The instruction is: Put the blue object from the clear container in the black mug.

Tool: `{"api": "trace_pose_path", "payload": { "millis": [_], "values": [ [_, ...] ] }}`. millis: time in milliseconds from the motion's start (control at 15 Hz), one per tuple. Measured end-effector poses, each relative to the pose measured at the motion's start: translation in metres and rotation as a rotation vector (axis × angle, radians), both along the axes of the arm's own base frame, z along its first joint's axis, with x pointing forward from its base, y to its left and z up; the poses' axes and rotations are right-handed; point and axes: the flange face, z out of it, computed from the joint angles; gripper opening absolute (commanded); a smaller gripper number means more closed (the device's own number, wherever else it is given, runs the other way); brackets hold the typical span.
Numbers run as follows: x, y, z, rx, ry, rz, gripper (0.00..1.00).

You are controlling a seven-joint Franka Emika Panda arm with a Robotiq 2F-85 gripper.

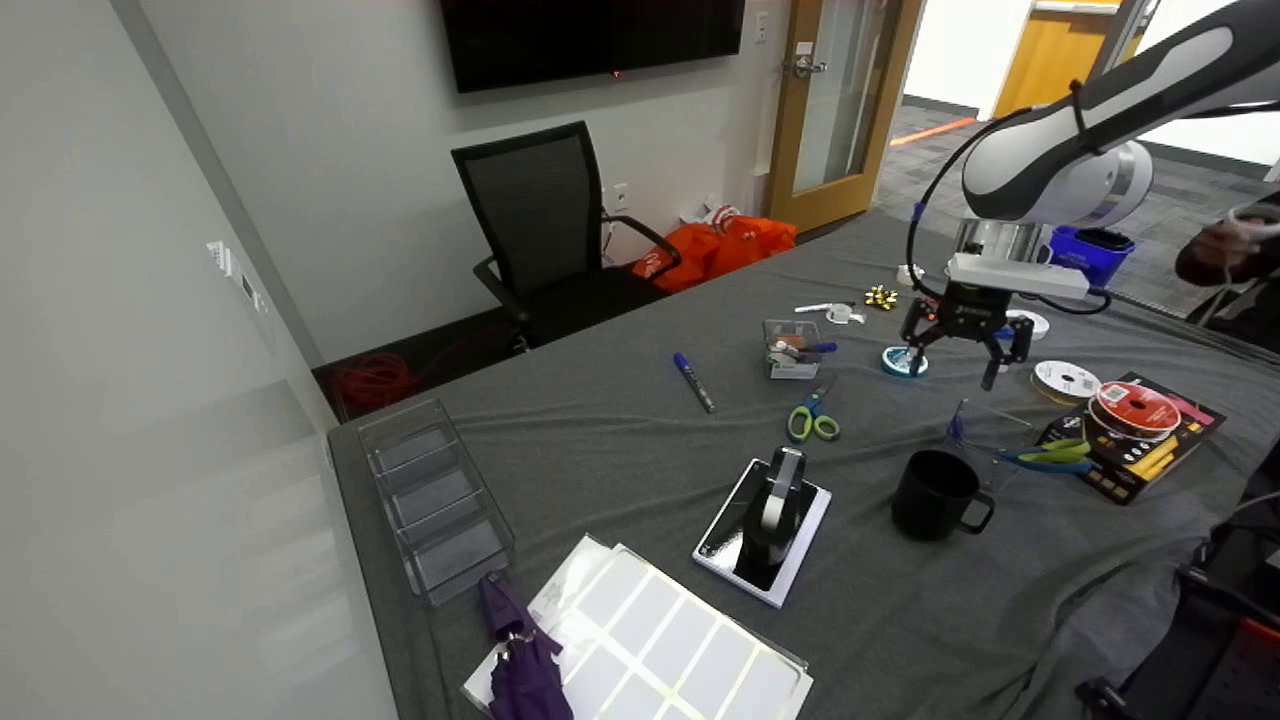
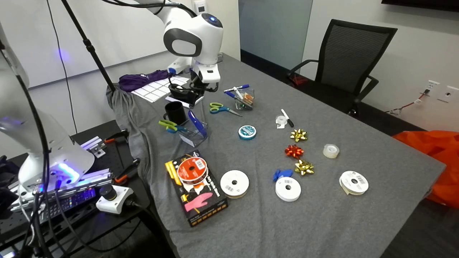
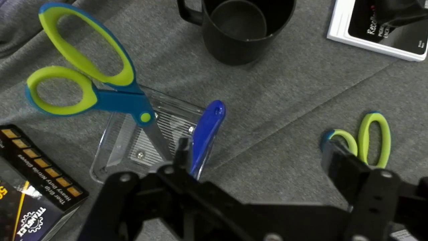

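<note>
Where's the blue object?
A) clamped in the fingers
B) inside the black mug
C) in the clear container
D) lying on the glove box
C: the wrist view shows the blue object tilted in the clear container alongside scissors, with the fingers spread apart.

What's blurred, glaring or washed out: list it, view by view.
Wrist view: the jaws look soft, the blue object crisper, with a white glint on the glove box. In an exterior view, the white wall at upper right looks washed out; in an exterior view, the robot's base glows blue-violet.
</note>
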Motion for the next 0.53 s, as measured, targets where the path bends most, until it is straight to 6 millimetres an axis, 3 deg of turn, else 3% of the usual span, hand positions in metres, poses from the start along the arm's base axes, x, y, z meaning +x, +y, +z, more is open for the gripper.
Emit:
{"api": "trace_pose_path", "payload": {
  "millis": [533],
  "values": [
    [-0.0030, -0.0056, -0.0018, -0.009, 0.009, 0.001, 1.00]
  ]
}}
